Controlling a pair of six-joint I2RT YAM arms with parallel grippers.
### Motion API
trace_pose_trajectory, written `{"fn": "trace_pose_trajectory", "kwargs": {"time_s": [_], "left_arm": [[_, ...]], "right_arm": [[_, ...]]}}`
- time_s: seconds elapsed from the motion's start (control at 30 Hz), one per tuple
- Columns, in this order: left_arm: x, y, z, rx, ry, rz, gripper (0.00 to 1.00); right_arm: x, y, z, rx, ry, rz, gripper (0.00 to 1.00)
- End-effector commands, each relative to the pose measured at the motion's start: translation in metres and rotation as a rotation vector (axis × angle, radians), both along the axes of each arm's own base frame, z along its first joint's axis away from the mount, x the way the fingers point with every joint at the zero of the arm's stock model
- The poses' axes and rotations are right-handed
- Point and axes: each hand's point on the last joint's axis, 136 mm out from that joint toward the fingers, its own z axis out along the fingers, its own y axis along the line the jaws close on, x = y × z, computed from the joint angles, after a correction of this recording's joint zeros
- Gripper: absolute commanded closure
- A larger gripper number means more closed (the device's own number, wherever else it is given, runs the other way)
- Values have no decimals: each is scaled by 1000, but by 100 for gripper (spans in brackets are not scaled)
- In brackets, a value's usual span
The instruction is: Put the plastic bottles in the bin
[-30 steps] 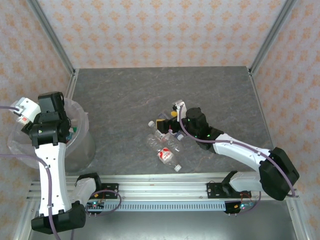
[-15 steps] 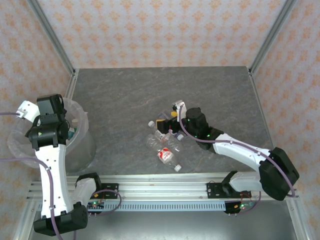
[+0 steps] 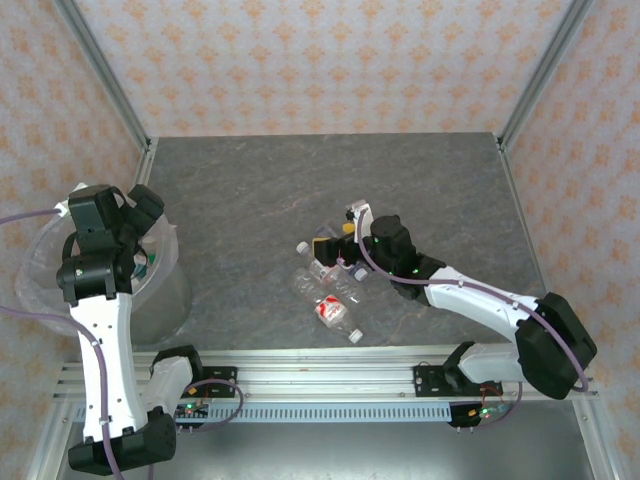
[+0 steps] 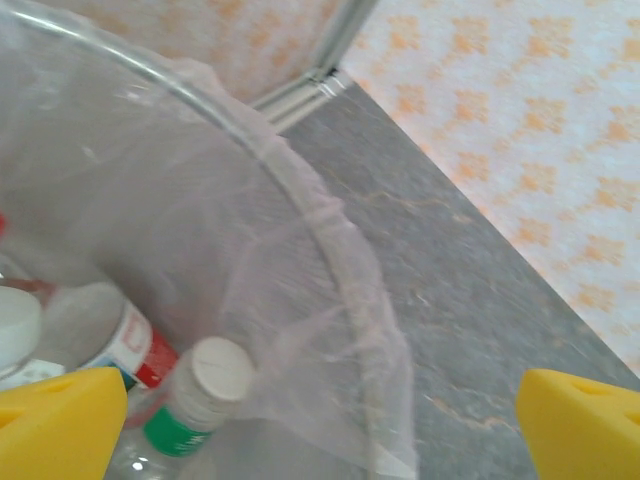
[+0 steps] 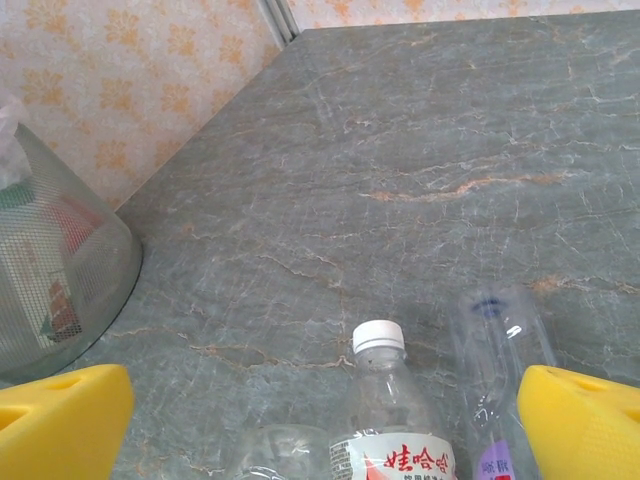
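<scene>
Jaws spread, the right gripper [image 5: 322,425] faces a clear red-lettered bottle [image 5: 385,405], probably light, slick and crushable, best pinched mid-body; the left gripper [image 4: 320,420] gapes empty over the bin [image 4: 300,190].

The grey marbled tabletop [image 5: 420,130] is seen matt and smooth. The round see-through bin [image 4: 200,90] is lined with crinkly clear film [image 4: 300,300]; the clear plastic bottle [image 5: 385,410] is glossy.

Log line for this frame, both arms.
left arm: over bin, jaws open, empty | right arm: low at loose bottles on table, jaws open, empty | bin: binned bottles inside
</scene>
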Motion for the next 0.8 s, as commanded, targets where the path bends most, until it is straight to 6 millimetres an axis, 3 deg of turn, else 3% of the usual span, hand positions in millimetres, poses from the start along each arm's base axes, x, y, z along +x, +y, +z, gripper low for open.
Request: {"fn": "trace_pose_trajectory", "kwargs": {"time_s": [0.0, 0.1, 0.23, 0.4, 0.77], "left_arm": [[15, -23, 13, -4, -71, -174, 0], [22, -44, 23, -15, -139, -303, 0], [20, -57, 31, -18, -192, -369, 0], [23, -74, 42, -48, -279, -456, 0], [27, -126, 59, -60, -347, -696, 0]], "right_arm": [[2, -13, -10, -26, 64, -77, 1], [-7, -26, -21, -75, 120, -103, 1], [-26, -46, -34, -129, 186, -123, 1], [-30, -78, -62, -220, 248, -255, 1], [-15, -76, -91, -307, 415, -324, 18]]}}
